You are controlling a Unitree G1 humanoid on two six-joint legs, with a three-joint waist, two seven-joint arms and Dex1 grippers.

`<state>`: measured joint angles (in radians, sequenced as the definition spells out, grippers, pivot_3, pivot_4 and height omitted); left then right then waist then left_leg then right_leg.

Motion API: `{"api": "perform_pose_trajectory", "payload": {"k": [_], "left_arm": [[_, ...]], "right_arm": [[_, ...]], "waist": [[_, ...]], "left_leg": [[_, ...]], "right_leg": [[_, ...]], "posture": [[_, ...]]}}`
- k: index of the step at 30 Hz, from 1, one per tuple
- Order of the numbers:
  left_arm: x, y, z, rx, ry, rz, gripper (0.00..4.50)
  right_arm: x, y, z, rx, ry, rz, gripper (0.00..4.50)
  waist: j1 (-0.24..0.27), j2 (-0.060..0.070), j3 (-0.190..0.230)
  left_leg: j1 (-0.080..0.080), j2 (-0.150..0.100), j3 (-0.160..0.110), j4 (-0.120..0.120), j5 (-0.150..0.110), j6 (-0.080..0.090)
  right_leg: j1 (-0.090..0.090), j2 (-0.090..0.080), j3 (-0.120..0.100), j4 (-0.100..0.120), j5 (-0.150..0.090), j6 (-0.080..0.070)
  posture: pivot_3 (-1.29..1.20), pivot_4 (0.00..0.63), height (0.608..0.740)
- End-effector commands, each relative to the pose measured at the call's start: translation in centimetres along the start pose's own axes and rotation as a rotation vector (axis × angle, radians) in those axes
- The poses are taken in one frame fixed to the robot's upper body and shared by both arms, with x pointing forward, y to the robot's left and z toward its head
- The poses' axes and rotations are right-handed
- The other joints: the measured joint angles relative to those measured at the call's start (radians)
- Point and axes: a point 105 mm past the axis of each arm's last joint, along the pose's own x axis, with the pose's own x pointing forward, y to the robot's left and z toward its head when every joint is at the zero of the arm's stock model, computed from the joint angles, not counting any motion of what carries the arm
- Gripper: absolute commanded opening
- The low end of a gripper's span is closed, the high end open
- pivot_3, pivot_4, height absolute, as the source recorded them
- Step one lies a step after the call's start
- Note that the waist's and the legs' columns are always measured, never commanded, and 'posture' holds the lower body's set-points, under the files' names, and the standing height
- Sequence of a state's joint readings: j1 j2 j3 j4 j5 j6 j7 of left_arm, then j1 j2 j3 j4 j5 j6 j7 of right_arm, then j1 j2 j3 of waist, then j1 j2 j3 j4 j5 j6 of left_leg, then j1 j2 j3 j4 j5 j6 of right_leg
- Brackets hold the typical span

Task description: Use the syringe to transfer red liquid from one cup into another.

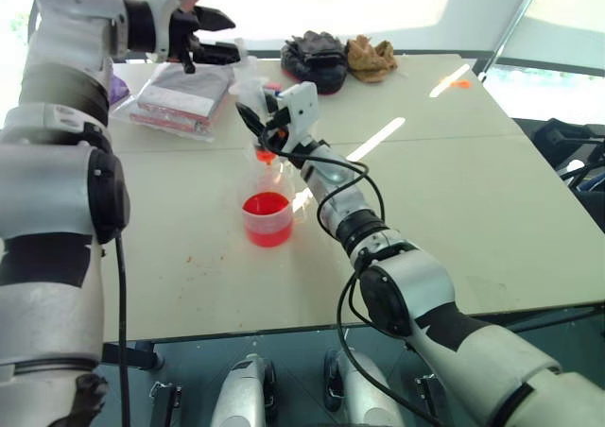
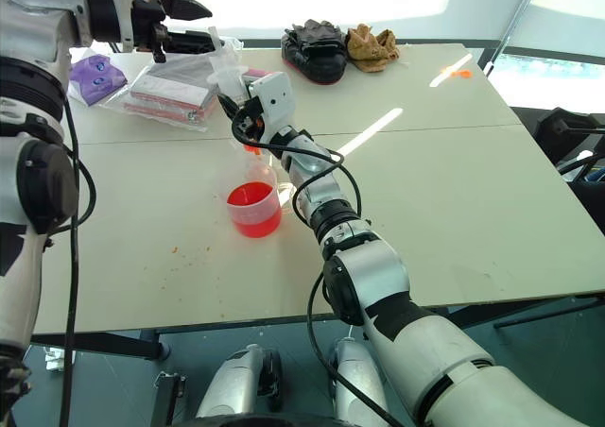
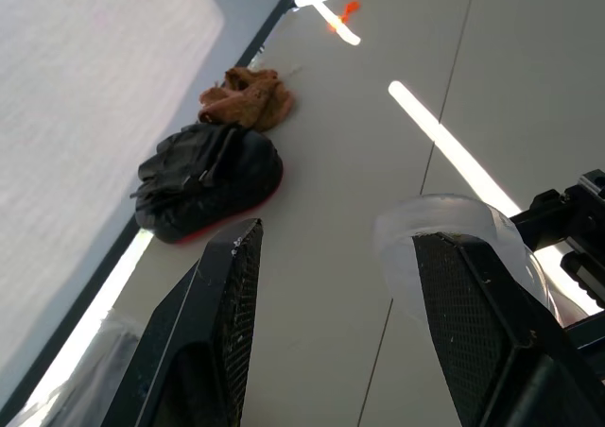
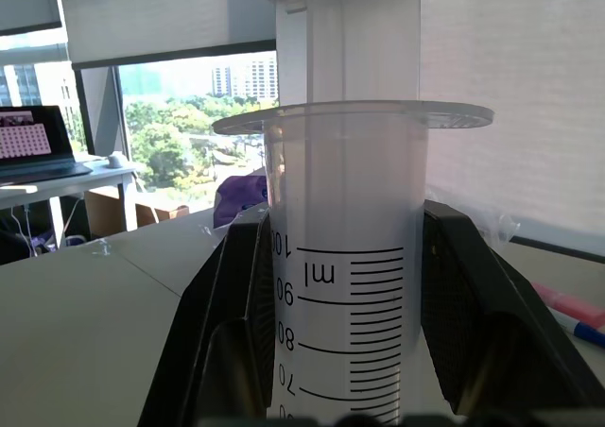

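Syringe held upright above the cups on the pale table

The right gripper [image 4: 326, 351] clamped the clear plastic syringe [image 4: 342, 257], its barrel printed "ml", 100, 90, 80, 70, orange tip over the tall handled cup [image 2: 263, 174]; nearer stood the short rolled-rim cup [image 2: 253, 210] of red liquid [image 2: 250, 196]. Beyond, the left gripper [image 3: 331, 323] hung spread wide by the whitish plunger's top, toward the table's [image 1: 454, 200] far edge.

The pale bench [image 1: 454, 200] carries a short red cup [image 1: 267, 218], a taller clear cup [image 1: 267, 169] touching it, wrapped packets [image 1: 180, 96], black gloves [image 1: 315, 59], perhaps a brown cloth [image 1: 371, 57].
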<state>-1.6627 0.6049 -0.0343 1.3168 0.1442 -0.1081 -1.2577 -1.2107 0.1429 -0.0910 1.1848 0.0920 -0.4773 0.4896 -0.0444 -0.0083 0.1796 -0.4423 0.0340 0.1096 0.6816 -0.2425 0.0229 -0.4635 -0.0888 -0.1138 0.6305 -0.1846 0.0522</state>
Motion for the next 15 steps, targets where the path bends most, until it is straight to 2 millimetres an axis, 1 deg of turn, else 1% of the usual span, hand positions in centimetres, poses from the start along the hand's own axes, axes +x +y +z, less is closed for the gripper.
{"api": "perform_pose_trajectory", "payload": {"k": [1,12,15], "left_arm": [[0.7,-0.9,0.7,0.011,-0.016,-0.072,2.58],[1.5,-2.9,-0.8,0.034,0.042,-0.206,2.58],[1.6,-3.1,-1.2,0.031,0.048,-0.218,2.58]], "right_arm": [[1.5,1.2,3.0,-0.049,-0.1,0.042,1.47],[1.7,0.7,3.6,-0.049,-0.117,0.016,1.47],[1.6,0.6,3.7,-0.05,-0.119,0.012,1.47]], "waist": [[0.0,0.0,0.0],[0.0,0.0,0.0],[0.0,0.0,0.0]], "left_leg": [[0.0,0.0,0.0,0.0,0.0,0.0],[0.0,0.0,0.0,0.0,0.0,0.0],[0.0,0.0,0.0,0.0,0.0,0.0]], "right_leg": [[0.0,0.0,0.0,0.0,0.0,0.0],[0.0,0.0,0.0,0.0,0.0,0.0],[0.0,0.0,0.0,0.0,0.0,0.0]], "posture": [[0.0,0.15,0.74],[0.0,0.15,0.74],[0.0,0.15,0.74]]}}
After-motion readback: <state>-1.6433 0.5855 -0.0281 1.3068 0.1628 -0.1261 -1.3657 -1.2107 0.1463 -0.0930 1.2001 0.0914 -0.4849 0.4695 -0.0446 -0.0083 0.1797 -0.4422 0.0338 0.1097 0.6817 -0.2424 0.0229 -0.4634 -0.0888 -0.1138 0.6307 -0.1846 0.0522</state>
